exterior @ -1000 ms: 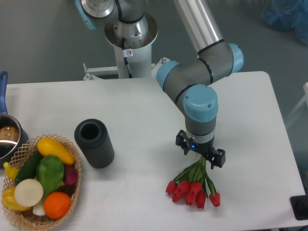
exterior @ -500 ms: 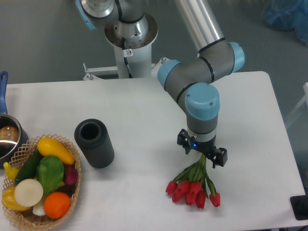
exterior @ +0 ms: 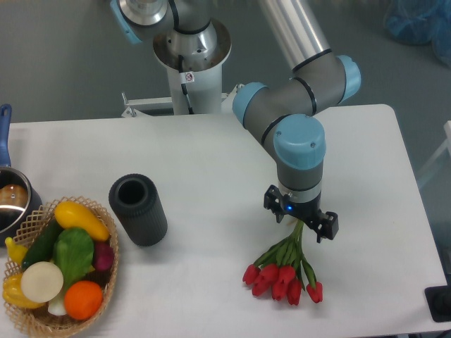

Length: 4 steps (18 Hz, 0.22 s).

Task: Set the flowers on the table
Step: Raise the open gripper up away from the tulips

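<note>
The flowers [exterior: 283, 274], a bunch of red tulip buds on green stems, lie on the white table [exterior: 211, 162] near its front right part, buds toward the front edge. Their stem ends reach up under my gripper [exterior: 300, 217], which hangs directly above them. Its two black fingers [exterior: 328, 227] stand wide apart on either side of the stems, so the gripper is open and not pressing them. The stem tips are hidden beneath the wrist.
A dark cylindrical vase [exterior: 137, 209] lies left of centre. A wicker basket [exterior: 107, 278] of fruit and vegetables sits at the front left corner, with a pot [exterior: 10, 201] behind it. The arm's base [exterior: 190, 49] stands behind the table.
My gripper has shifted slightly right and up, while the flowers have stayed in the same spot on the table.
</note>
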Available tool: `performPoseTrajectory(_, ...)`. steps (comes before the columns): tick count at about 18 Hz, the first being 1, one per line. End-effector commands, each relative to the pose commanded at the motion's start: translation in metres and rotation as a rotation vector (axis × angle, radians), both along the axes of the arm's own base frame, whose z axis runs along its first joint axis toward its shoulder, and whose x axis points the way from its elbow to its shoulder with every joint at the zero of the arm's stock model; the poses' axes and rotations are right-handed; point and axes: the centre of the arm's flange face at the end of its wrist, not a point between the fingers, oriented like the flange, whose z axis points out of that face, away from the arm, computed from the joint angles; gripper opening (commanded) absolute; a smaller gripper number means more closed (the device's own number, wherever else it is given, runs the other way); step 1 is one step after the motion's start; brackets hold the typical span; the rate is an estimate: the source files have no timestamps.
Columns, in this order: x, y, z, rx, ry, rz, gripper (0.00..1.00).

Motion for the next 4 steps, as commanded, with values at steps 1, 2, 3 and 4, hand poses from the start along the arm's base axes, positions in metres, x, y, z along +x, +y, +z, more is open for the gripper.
performPoseTrajectory(1,-0.0012,-0.0026,0.0024,0.003,0.002,0.004,1.00)
performPoseTrajectory(2,-0.0011,-0.0028,0.0034,0.004,0.003,0.004,1.00)
performPoseTrajectory(3,-0.0011,-0.0028,0.0034,0.004,0.003,0.004,1.00)
performPoseTrajectory(4,-0.0011,-0.0028,0.0034,0.004,0.003,0.004,1.00)
